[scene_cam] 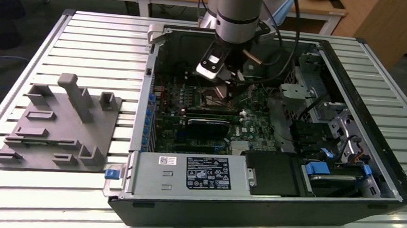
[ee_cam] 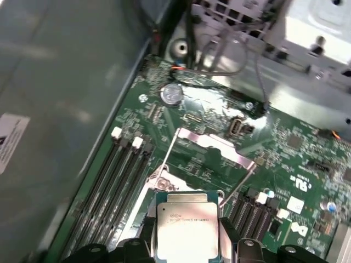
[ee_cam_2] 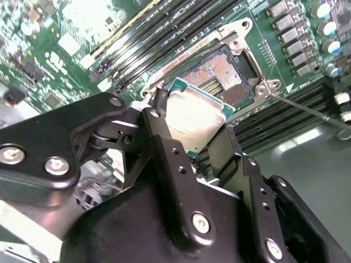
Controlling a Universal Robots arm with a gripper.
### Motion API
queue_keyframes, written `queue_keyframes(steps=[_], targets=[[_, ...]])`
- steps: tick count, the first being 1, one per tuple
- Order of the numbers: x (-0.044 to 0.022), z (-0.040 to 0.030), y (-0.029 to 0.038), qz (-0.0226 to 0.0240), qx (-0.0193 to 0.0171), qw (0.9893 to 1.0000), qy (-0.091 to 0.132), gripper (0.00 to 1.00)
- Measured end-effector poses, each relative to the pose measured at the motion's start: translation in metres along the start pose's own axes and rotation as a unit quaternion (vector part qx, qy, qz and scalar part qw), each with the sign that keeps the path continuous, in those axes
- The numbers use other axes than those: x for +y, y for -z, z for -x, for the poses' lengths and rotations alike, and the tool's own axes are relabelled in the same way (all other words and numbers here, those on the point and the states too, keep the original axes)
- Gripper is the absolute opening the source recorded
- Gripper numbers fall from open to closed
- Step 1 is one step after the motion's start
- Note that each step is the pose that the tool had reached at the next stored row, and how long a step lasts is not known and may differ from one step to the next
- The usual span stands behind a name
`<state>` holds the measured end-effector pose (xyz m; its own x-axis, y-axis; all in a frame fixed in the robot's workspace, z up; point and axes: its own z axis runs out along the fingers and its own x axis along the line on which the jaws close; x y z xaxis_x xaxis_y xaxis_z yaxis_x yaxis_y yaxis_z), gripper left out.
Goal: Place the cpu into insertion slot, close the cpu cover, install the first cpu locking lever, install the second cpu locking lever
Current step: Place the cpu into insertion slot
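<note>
The cpu point(ee_cam_2: 193, 112) is clamped by two opposite edges in the gripper point(ee_cam_2: 192, 131), which is closed onto it. The chip is held tilted just above the insertion slot point(ee_cam_2: 230, 74), not yet seated

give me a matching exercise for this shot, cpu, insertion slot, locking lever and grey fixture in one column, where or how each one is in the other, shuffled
Things
1. cpu
2. insertion slot
3. locking lever
4. grey fixture

Place or state
A. on the slatted table, outside the computer case
B. clamped in the pincer
C. unlatched, sticking out free
D. uncovered, contact field bare

Pairs: 1-B, 2-D, 3-C, 4-A
</note>
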<state>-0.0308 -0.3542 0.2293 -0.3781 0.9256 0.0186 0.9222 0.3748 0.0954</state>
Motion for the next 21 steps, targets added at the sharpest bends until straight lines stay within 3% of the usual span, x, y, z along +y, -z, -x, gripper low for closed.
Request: queue_keyframes(steps=[4,7,12,17,18,21], targets=[[0.0,0.0,-0.0006,0.0007,-0.0034,0.9994,-0.036,0.54],[-0.0001,0.0,-0.0011,0.0012,-0.0061,0.998,-0.063,0.54],[-0.0002,0.0,-0.0019,0.0021,-0.0104,0.994,-0.108,0.54],[-0.0002,0.0001,-0.0026,0.0028,-0.0146,0.9882,-0.152,0.54],[-0.0003,0.0001,-0.0026,0.0029,-0.015,0.9876,-0.156,0.54],[-0.0017,-0.0006,-0.0027,0.003,-0.0151,0.9874,-0.158,0.54]])
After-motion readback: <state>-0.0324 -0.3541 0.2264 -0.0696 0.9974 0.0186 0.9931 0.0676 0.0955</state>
